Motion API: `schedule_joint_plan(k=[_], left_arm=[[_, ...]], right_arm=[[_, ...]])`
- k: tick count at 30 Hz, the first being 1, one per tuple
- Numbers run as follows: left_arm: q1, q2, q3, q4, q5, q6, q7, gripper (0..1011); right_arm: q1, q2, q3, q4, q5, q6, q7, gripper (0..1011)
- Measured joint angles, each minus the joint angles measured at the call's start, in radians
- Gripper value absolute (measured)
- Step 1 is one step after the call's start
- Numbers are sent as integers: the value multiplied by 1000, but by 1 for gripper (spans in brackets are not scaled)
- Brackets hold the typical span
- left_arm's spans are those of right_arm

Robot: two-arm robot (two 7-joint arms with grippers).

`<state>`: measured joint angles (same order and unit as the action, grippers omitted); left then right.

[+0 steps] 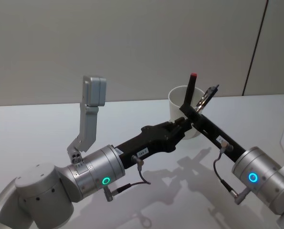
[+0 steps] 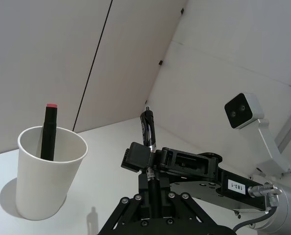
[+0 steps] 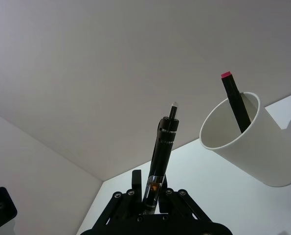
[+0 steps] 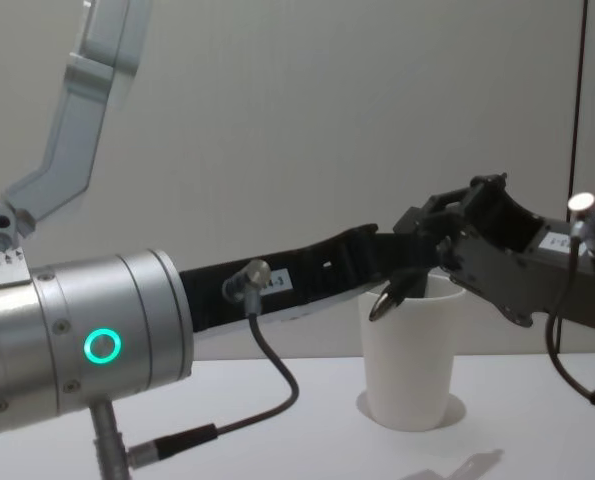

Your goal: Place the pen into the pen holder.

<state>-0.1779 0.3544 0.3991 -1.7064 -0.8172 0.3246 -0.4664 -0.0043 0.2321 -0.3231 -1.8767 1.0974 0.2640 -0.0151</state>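
The pen holder is a white paper cup at the table's far side, with a black marker with a red cap standing in it. Just in front of the cup, at rim height, the black pen slants up and away. My right gripper is shut across the pen's middle. My left gripper meets it from the left, shut on the pen's lower end. In the left wrist view the pen rises beside the cup. In the right wrist view the pen points up next to the cup.
Both arms cross low over the white table, with loose cables hanging under the wrists. The left arm's camera bracket sticks up on the left. A plain wall closes the back.
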Motion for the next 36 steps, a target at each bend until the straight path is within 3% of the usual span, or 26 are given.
schedule_joint_plan(k=[9,13,17,18,21,27,36], left_arm=[[0,0,0,0,-1,-1,-1,134],[0,0,-1,0,-2,-2,-1,263],[0,0,-1,0,-2,-2,-1,320],[0,0,-1,0,-2,-2,-1,407],[0,0,-1,0,-2,-2,-1,464],[0,0,0,0,-1,-2,-1,706],[0,0,0,0,-1,-1,0,937]], right_arm=[[0,-2,4,-2,43,-10,-9,163],[2,-4,10,-4,76,-20,-14,161],[7,-7,13,-9,108,-27,-19,161],[8,-8,13,-10,111,-27,-20,161],[13,-9,14,-12,119,-28,-22,160],[26,-13,13,-15,131,-29,-28,161],[36,-15,9,-17,134,-36,-33,160]])
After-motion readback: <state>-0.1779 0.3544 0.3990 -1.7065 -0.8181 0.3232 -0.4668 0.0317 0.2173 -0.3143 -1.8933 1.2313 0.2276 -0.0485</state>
